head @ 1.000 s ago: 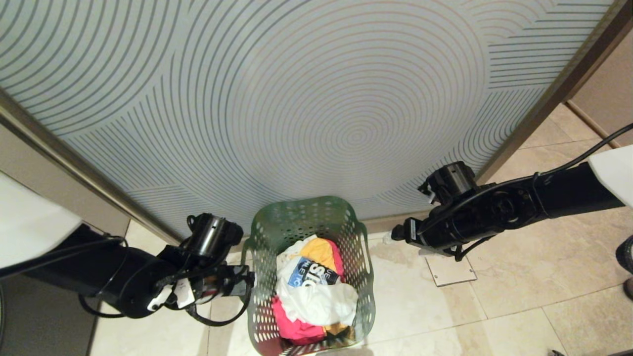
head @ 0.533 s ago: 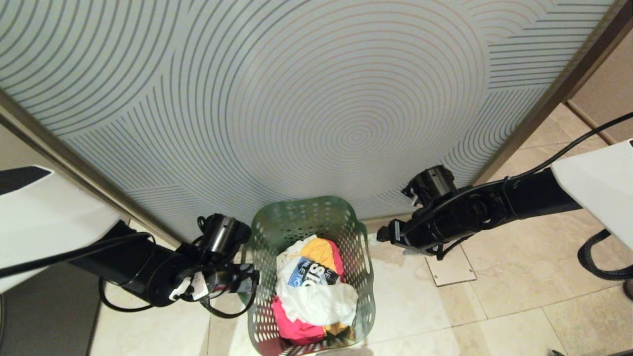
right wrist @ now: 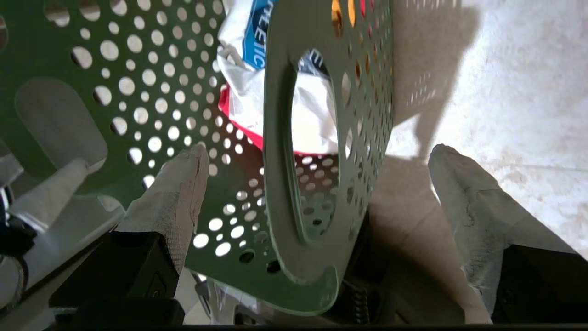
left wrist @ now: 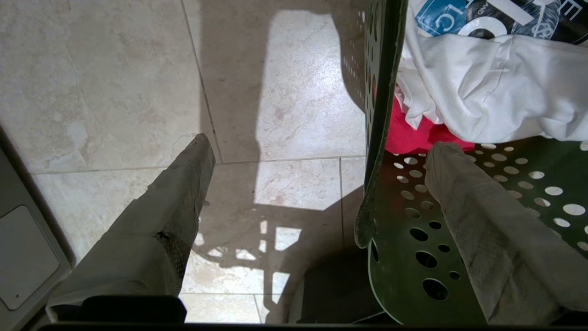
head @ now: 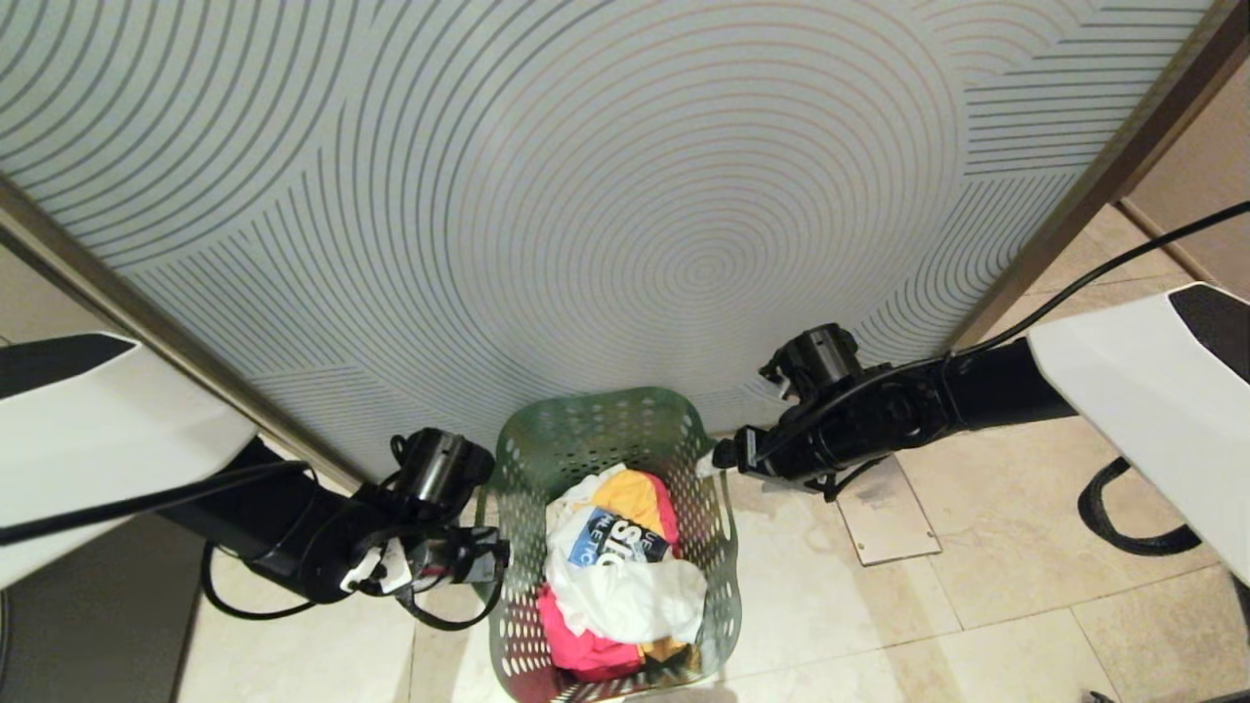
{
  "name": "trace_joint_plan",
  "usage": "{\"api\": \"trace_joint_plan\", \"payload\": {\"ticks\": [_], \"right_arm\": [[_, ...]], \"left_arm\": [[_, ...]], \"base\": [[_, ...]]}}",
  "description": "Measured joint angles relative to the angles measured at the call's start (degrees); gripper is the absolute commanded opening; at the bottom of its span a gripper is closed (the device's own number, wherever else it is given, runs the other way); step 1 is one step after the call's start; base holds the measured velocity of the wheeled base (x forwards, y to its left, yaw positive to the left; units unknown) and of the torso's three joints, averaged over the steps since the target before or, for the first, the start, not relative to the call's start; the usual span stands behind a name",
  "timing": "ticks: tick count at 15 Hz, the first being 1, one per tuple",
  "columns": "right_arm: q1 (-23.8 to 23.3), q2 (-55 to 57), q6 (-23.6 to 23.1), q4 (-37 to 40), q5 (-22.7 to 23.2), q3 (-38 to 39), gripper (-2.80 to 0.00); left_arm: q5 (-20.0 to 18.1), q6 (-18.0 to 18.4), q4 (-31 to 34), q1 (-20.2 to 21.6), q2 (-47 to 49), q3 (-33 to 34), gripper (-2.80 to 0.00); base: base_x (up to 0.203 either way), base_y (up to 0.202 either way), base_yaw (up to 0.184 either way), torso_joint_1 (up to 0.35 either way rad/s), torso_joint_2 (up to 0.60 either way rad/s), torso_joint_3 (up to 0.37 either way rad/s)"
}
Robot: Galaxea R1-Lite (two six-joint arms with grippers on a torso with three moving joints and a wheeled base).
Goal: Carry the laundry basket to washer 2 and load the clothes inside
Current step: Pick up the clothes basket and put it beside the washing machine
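Both sets of fingers gape wide, gripping nothing, astride opposite walls of the green perforated plastic laundry basket (head: 613,459), low centre: left gripper (head: 488,566), right gripper (head: 718,457). Close both evenly on the rims before lifting.

The right tool (head: 705,462) is closing in from the open tiled floor toward the laundry basket (head: 718,576), now straddling its right rim, one finger inside and one outside. The left tool (head: 500,558) is almost still at the basket's left rim, likewise astride the wall. Both white forearm covers are sliding further into the head view.
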Motion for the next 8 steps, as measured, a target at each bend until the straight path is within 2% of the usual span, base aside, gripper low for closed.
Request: {"api": "trace_joint_plan", "payload": {"ticks": [8], "right_arm": [[1.93, 4.36, 0.21, 0.74, 0.59, -6.81, 0.00]], "left_arm": [[-1.54, -2.51, 0.11, -0.14, 0.80, -0.27, 0.00]], "base": [[0.000, 0.000, 0.000, 0.000, 0.00, 0.000]]}}
